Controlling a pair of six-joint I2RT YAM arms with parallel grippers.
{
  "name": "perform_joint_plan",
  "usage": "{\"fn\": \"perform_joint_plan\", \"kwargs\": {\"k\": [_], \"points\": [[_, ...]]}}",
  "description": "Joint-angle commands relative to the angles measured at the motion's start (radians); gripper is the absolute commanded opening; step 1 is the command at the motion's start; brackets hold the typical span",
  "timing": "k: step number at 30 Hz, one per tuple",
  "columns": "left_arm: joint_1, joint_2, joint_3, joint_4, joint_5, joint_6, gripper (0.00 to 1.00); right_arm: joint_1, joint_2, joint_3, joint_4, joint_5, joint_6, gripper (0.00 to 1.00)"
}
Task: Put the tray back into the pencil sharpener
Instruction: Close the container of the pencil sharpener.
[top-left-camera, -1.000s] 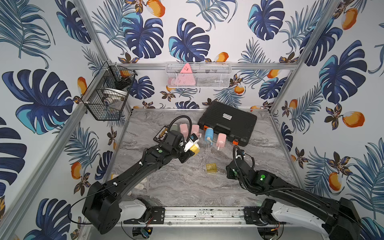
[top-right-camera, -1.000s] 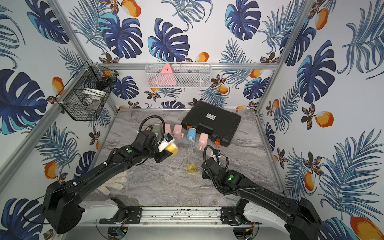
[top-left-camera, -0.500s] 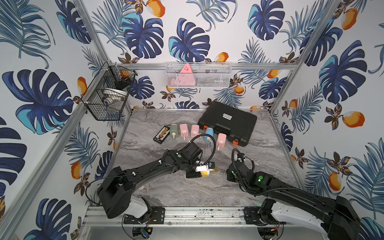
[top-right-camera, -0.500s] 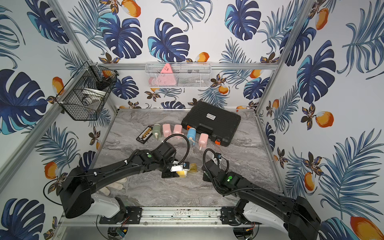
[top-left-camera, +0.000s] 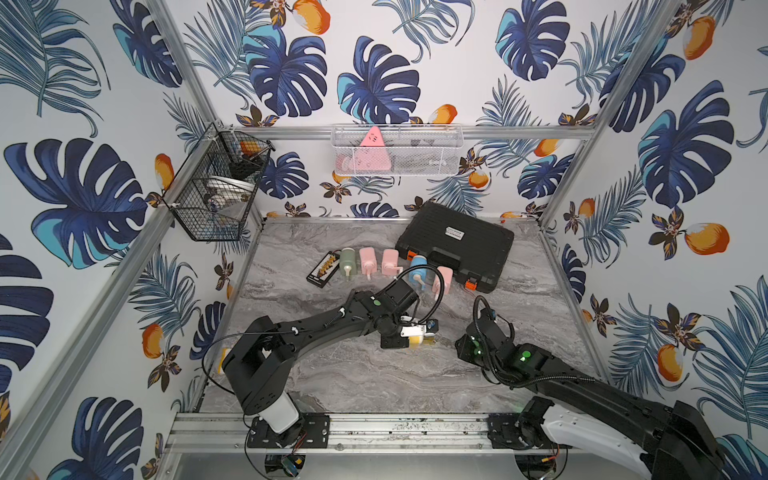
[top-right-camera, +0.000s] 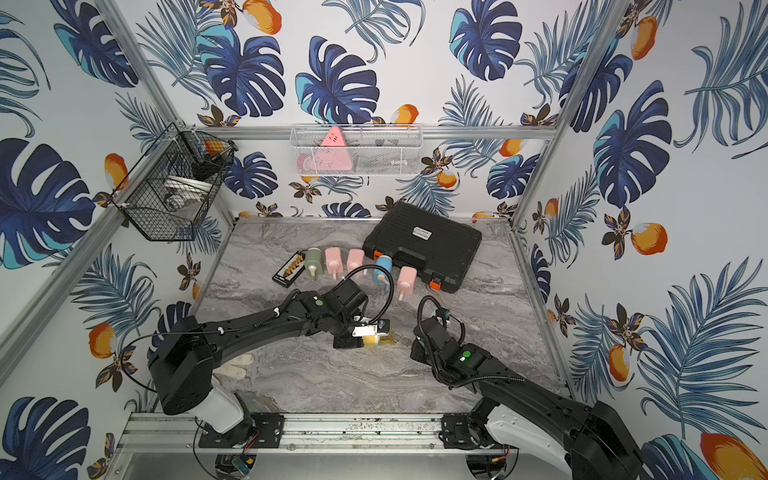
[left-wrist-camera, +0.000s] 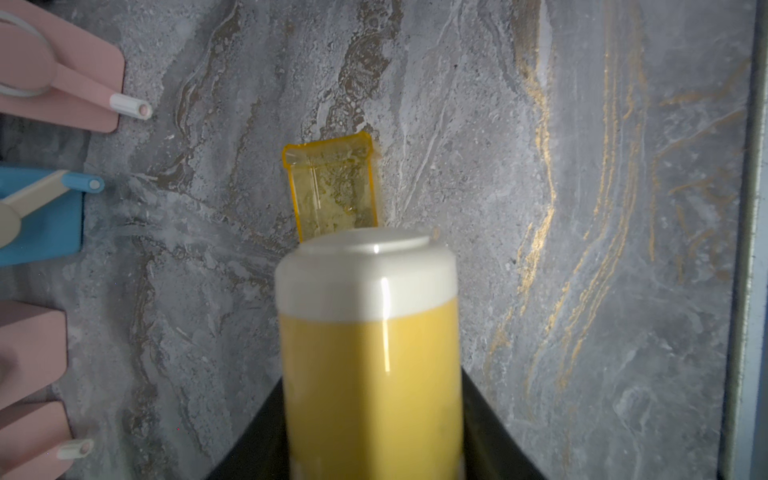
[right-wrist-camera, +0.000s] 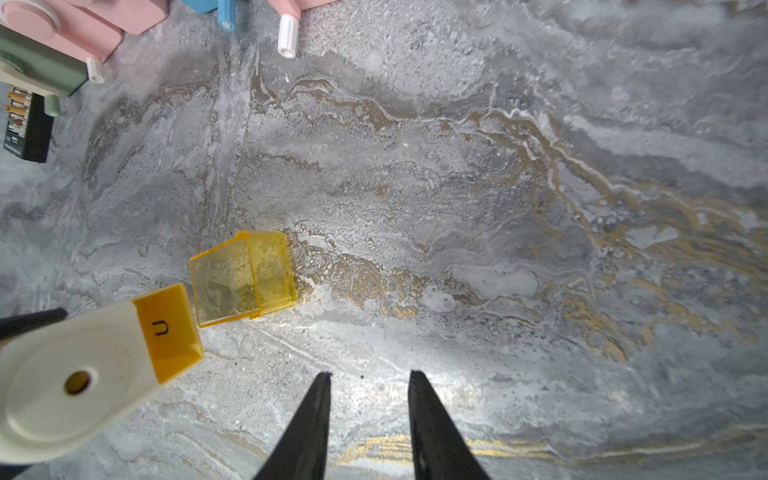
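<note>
On your marble worktop (top-left-camera: 353, 386), the left jaws pinch the yellow-and-white pencil sharpener (left-wrist-camera: 370, 353) near the middle. The clear yellow tray (right-wrist-camera: 243, 276) lies on the worktop just right of the sharpener's end. Your right jaws stand spread and empty, right of the tray.

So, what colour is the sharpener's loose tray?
The tray is translucent yellow; right wrist view shows it best.

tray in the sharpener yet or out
Out. The clear yellow tray lies by itself on the marble table, just off the yellow end of the sharpener, not inside it.
</note>
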Motion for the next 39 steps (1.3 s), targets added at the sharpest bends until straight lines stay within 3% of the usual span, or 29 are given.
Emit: {"fn": "perform_joint_plan", "kwargs": {"k": [1, 15, 39], "points": [[0.025, -0.032, -0.018, -0.013, 0.060, -0.020, 0.32, -0.009, 0.016, 0.007, 0.038, -0.038, -0.012, 0.35], [0.072, 0.030, -0.052, 0.099, 0.126, -0.026, 0.40, -0.050, 0.184, 0.062, 0.170, -0.188, -0.088, 0.35], [0.075, 0.098, -0.074, 0.147, 0.067, -0.019, 0.51, -0.135, 0.399, 0.140, 0.305, -0.356, -0.187, 0.34]]}}
